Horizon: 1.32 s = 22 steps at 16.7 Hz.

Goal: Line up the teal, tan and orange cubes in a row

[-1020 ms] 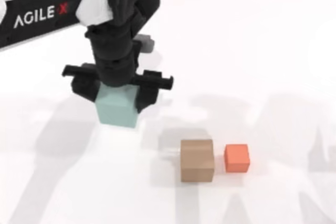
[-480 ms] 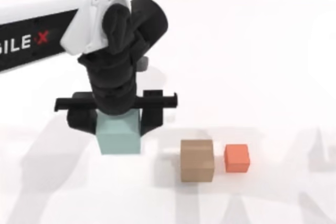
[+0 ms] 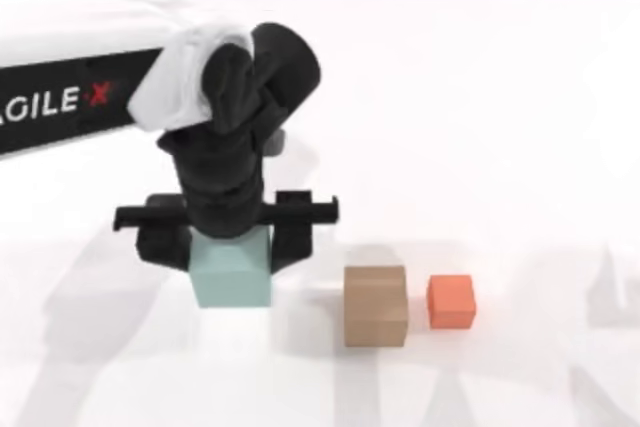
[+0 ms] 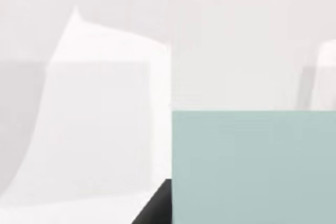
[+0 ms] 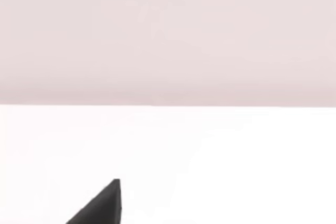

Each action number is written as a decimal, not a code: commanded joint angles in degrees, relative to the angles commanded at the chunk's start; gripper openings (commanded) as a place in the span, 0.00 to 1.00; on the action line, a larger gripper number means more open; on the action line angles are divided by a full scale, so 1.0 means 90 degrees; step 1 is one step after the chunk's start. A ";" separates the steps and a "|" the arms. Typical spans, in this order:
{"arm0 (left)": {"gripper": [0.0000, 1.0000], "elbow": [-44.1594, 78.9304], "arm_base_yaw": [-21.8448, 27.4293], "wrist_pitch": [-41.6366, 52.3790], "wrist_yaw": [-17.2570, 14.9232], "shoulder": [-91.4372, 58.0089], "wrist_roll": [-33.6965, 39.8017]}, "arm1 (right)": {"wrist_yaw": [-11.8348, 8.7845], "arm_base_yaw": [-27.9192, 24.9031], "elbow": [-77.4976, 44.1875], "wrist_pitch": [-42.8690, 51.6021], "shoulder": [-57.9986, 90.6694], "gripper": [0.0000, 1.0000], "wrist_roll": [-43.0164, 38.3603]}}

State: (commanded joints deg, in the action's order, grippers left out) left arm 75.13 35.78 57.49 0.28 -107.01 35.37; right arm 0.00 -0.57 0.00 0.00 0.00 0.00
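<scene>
My left gripper (image 3: 232, 252) is shut on the pale teal cube (image 3: 232, 277), with one black finger on each side of it, left of the other two cubes. In the left wrist view the teal cube (image 4: 252, 166) fills the lower part, with one dark fingertip (image 4: 157, 208) against its side. The tan cube (image 3: 376, 305) sits on the table to the right of the teal one, a gap between them. The small orange cube (image 3: 451, 302) lies just right of the tan cube. Of my right gripper only one dark fingertip (image 5: 105, 205) shows, set wide, with nothing beside it.
The white table (image 3: 500, 127) stretches behind and to the right of the cubes. The right wrist view shows only bare table (image 5: 210, 156) and a pale wall beyond its far edge.
My left gripper has carried the teal cube toward the table's front and a little to the right, ending nearer the tan cube. The tan and orange cubes have not moved.
</scene>
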 joint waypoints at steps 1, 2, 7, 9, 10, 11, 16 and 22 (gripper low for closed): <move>0.00 -0.0170 0.0003 -0.0256 -0.0002 -0.0075 0.0004 | 0.0000 0.0000 0.0000 0.0000 0.0000 1.00 0.0000; 0.00 -0.0337 0.0009 -0.0508 -0.0005 -0.0146 0.0005 | 0.0000 0.0000 0.0000 0.0000 0.0000 1.00 0.0000; 0.00 -0.0701 0.0029 -0.1011 -0.0013 -0.0309 0.0009 | 0.0000 0.0000 0.0000 0.0000 0.0000 1.00 0.0000; 0.00 -0.0701 0.0029 -0.1011 -0.0013 -0.0309 0.0009 | 0.0000 0.0000 0.0000 0.0000 0.0000 1.00 0.0000; 0.08 -0.0701 0.0029 -0.1011 -0.0013 -0.0309 0.0009 | 0.0000 0.0000 0.0000 0.0000 0.0000 1.00 0.0000; 0.15 -0.0701 0.0029 -0.1011 -0.0013 -0.0309 0.0009 | 0.0000 0.0000 0.0000 0.0000 0.0000 1.00 0.0000; 0.53 -0.0701 0.0029 -0.1011 -0.0013 -0.0309 0.0009 | 0.0000 0.0000 0.0000 0.0000 0.0000 1.00 0.0000; 0.98 -0.0701 0.0029 -0.1011 -0.0013 -0.0309 0.0009 | 0.0000 0.0000 0.0000 0.0000 0.0000 1.00 0.0000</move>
State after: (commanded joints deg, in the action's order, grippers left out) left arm 68.81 36.04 48.39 0.17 -109.79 35.44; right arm 0.00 -0.57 0.00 0.00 0.00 0.00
